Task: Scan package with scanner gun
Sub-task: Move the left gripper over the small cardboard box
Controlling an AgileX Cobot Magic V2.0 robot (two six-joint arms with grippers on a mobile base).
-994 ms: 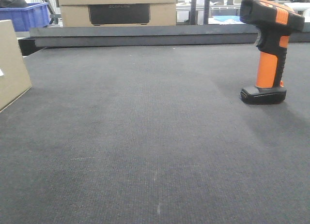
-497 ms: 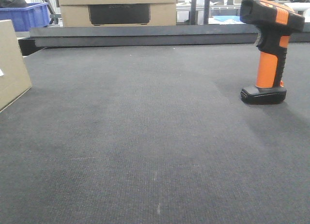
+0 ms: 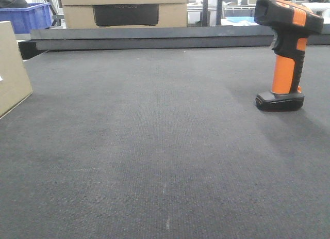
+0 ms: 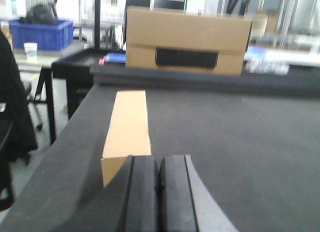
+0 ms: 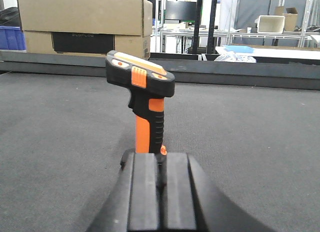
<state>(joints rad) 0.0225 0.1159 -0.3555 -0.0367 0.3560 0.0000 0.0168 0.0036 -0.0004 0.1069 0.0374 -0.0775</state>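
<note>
scanner gun: upright on its black foot at about 2 o'clock in the front view, head turned toward 9 o'clock. package: standing on a narrow side at 9 o'clock, cut off by the frame, with a sliver of white label at the margin. the two sit well apart on the dark mat.

right wrist view: right gripper, pads pressed together on nothing, with the gun's orange handle at 12 o'clock, near but apart. left wrist view: left gripper, pads likewise together and empty. the package's narrow top runs ahead at 11 o'clock, its near corner close beside the left pad; contact cannot be told.

background: a larger tan box with a dark panel at 12 o'clock and a blue crate at 10 o'clock.

change over the last second: neither object has been disturbed. gun, package and background all drift slightly toward 9 o'clock in the front view, which reads as a small camera shift, not handling.

implication: the task looks to be at its very start. nothing is grasped, and the right jaws must part before closing on the handle.
</note>
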